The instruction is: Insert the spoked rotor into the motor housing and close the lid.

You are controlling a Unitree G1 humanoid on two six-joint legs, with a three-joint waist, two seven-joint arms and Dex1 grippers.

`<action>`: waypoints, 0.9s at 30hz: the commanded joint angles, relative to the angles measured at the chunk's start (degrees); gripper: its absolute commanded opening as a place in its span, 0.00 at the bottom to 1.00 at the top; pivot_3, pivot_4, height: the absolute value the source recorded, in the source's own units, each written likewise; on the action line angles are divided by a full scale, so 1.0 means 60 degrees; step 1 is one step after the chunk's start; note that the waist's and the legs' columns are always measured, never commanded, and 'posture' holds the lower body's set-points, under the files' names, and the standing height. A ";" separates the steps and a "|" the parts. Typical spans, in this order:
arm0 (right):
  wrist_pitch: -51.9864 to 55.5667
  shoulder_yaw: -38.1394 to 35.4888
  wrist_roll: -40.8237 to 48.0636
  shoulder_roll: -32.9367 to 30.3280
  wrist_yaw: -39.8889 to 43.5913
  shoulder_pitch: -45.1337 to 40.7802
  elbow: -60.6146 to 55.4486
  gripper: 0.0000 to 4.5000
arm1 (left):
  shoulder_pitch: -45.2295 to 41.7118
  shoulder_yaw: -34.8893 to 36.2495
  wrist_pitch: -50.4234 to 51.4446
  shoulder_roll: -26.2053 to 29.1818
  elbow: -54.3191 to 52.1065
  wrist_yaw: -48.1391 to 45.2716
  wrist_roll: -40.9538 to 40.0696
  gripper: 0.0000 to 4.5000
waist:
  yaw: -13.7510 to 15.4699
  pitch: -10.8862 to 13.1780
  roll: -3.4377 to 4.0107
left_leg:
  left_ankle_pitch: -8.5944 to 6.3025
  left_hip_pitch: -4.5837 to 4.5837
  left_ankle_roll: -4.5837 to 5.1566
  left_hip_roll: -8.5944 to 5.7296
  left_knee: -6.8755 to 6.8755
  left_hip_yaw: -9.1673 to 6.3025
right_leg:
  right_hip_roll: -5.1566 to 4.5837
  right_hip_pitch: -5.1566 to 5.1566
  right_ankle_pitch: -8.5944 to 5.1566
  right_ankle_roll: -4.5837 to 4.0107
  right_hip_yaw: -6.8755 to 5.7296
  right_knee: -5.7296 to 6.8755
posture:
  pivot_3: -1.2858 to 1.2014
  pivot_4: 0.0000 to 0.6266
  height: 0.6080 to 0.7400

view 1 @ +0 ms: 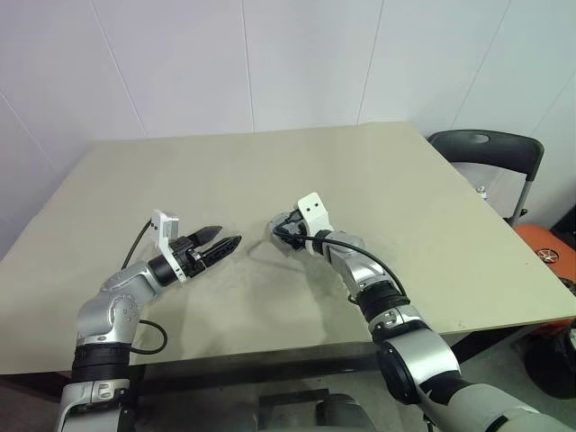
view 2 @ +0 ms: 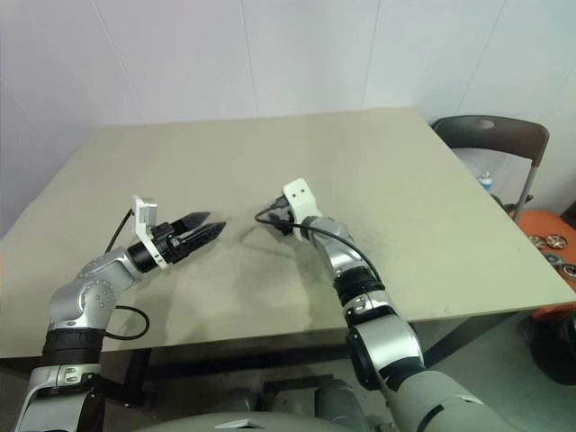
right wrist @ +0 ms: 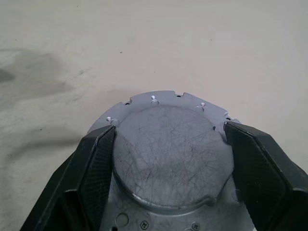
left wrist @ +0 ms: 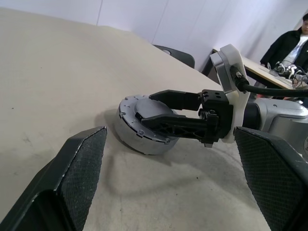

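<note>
Right wrist view shows the right gripper with its fingers around the lid on the motor housing mid-table — seemingly touching — so press it flat while the left gripper waits, spread wide.

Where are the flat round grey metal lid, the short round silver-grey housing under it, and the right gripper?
flat round grey metal lid [right wrist: 171,154]: right wrist view, plain scratched top face.
short round silver-grey housing [left wrist: 129,135]: left wrist view, outer side wall.
right gripper [left wrist: 144,108]: left wrist view, midway between fingertips.
</note>
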 commanded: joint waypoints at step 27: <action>0.0052 -0.0179 -0.0061 -0.0126 -0.0593 -0.0067 0.0420 0.71 | -0.0045 -0.0056 -0.0108 0.0037 -0.0206 0.0007 0.0002 1.00 | 0.0013 -0.0001 -0.0002 | 0.0000 0.0010 0.0000 0.0000 0.0018 -0.0001 | -0.0002 0.0020 -0.0016 -0.0028 -0.0001 0.0001 | 0.52 0.00 1.00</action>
